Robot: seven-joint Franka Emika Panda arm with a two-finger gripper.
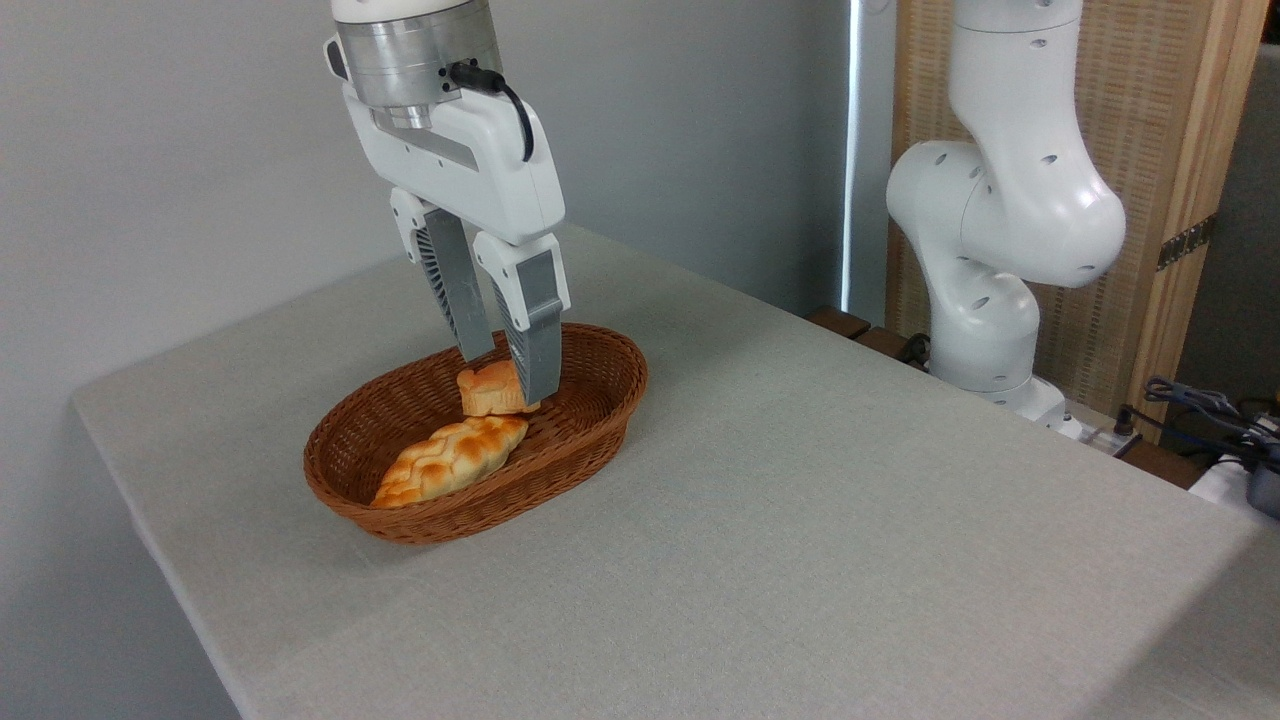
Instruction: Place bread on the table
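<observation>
The gripper (508,375) is open above the bread (487,391) inside the basket (600,410); lifting straight up should clear the rim.

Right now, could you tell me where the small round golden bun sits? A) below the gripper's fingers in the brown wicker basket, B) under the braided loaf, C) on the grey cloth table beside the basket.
A: the gripper is open above the small round golden bun in the brown wicker basket.
</observation>
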